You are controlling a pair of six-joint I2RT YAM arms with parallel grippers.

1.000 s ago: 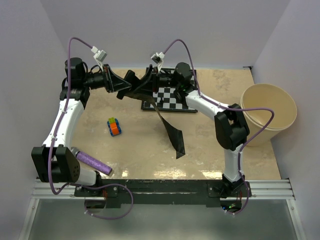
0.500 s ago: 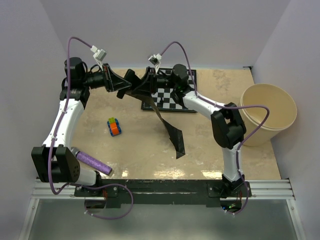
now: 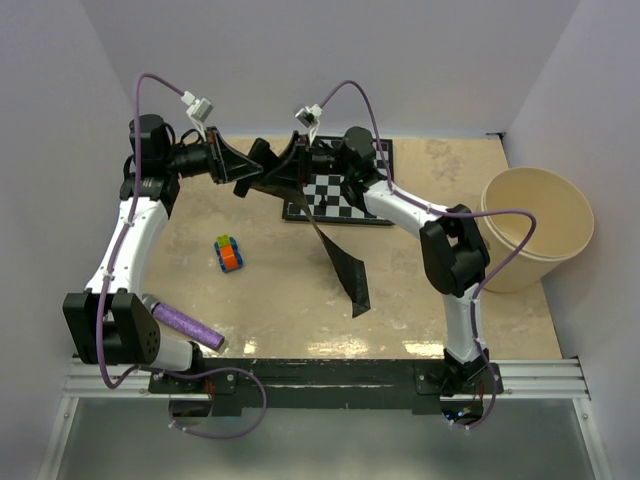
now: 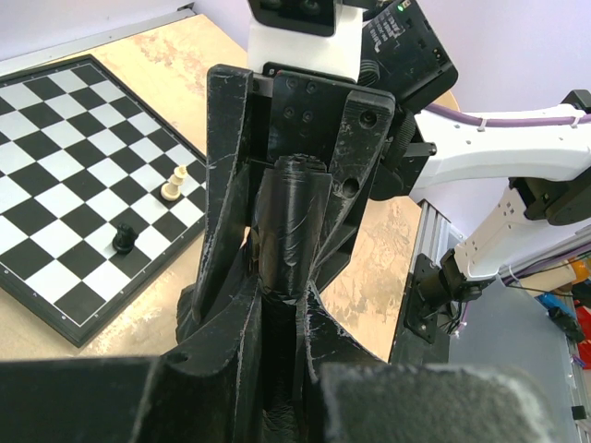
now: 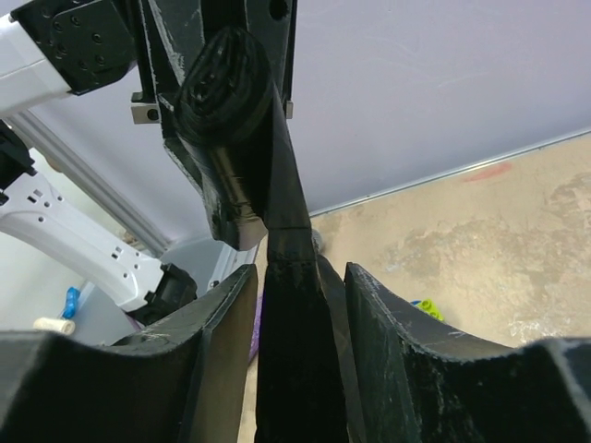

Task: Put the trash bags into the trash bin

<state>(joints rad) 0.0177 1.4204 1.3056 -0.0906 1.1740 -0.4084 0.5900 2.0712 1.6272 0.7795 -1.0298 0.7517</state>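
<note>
Up at the far side, above the near left corner of the chessboard (image 3: pixel 350 195), my two arms meet nose to nose over the table (image 3: pixel 420 300). I see the left gripper (image 3: pixel 248 180) clenched on the bag roll (image 4: pixel 291 221), a short glossy black cylinder that stands up between its fingers in the left wrist view. The right gripper (image 3: pixel 275 172) faces it, one finger on each side of the black film coming off the roll. I cannot tell from either wrist view whether those fingers press it or only flank it. From the meeting point a narrow strip of black film (image 3: pixel 348 270) hangs down and to the right, its wider lower end near the middle of the table. The bin (image 3: pixel 530 265) stands at the right edge, well apart from the roll and the film, and I see only bare cream wall inside it. The tabletop is a mottled sandy beige with paler worn patches, and pale lilac walls (image 3: pixel 400 60) close it in at the back and both sides. A white piece (image 4: pixel 173 185) and a black piece (image 4: pixel 122 240) stand on the board. A small coloured toy (image 3: pixel 230 253) sits left of centre, and a purple roll (image 3: pixel 188 326) lies near the left arm's base, by the metal rail (image 3: pixel 100 380) at the near edge.
</note>
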